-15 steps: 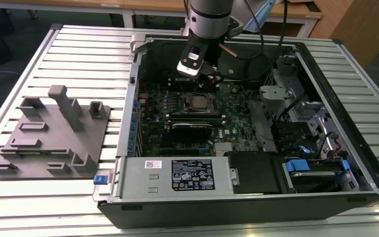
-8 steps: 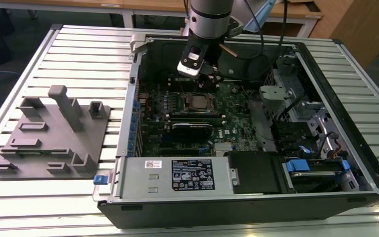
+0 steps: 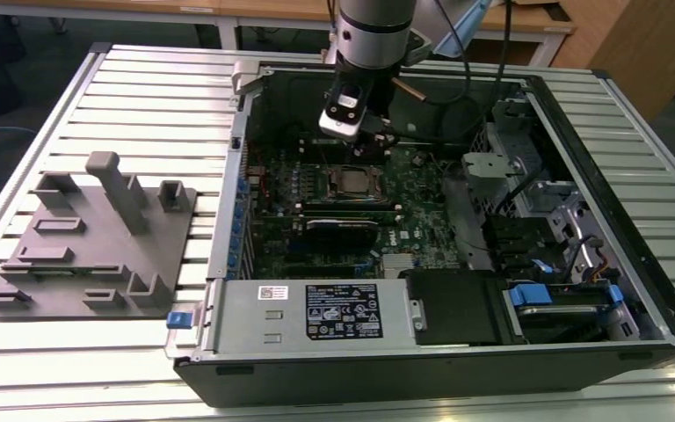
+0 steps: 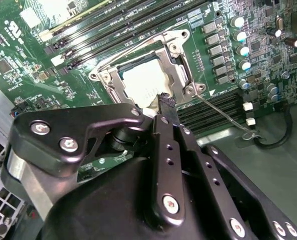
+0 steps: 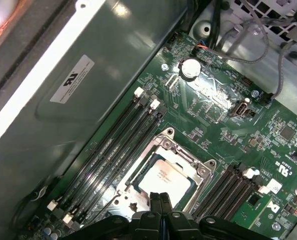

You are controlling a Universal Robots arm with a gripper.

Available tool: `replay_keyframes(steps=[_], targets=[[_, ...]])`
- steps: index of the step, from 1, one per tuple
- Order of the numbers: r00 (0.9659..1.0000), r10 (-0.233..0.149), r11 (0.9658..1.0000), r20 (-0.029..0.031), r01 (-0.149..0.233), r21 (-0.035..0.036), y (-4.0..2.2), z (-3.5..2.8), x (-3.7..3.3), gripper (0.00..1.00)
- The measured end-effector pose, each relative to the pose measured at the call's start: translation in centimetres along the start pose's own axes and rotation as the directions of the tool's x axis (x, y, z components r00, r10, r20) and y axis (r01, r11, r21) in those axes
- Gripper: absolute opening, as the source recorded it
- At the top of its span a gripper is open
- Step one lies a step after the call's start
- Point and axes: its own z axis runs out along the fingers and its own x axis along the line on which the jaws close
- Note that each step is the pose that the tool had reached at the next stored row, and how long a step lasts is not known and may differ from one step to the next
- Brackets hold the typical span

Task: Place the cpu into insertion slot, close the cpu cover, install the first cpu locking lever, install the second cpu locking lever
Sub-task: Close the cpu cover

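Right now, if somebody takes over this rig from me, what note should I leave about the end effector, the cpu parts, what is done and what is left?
End effector: fingers shut together with nothing between them, tip at the socket's edge; I cannot tell whether it touches.
The cpu sits in the insertion slot, and the cpu cover lies flat around it.
Done: cpu placed, cover closed.
Left: one locking lever stretches away from the socket, not latched. I cannot tell the state of the other lever.
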Motion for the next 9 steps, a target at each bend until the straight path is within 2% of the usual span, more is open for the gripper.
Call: replay_keyframes(steps=[9], targets=[[1.0000,-0.002,1.0000,-0.0001,0.002,0.0001,0.00,0.00,0.00,0.11]])
